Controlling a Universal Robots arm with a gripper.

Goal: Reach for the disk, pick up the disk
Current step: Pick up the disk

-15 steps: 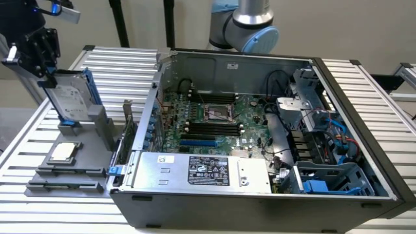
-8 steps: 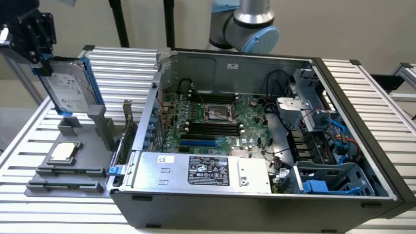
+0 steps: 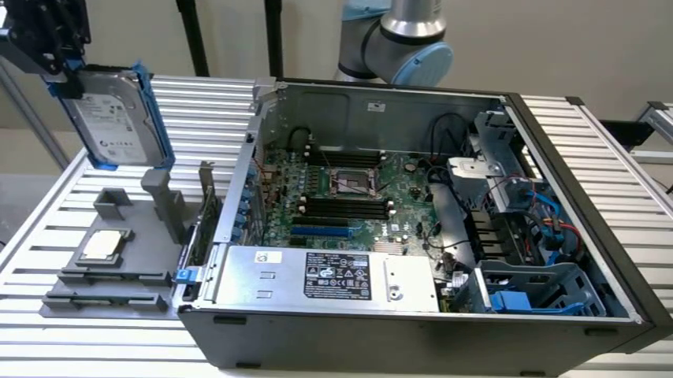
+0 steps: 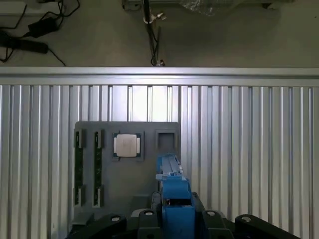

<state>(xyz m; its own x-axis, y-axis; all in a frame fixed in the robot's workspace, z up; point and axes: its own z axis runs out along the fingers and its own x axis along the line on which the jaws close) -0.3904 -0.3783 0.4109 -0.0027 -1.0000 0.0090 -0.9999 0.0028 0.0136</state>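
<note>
Hanging in the air at the exterior view's left, the disk is held upright by its upper end, pinched between the closed fingers of the gripper. It is seen well above the grey holder on the slatted worktop, beside the open computer case. A small square chip is seated in the holder.

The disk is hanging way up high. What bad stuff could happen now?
It might slip: the gripper pinches the disk only by its top end, and it hangs tilted in the air. If it fell, it could land on the grey holder and the small chip below. It also hangs near the open computer case, so a sideways swing could bump its wall.
</note>
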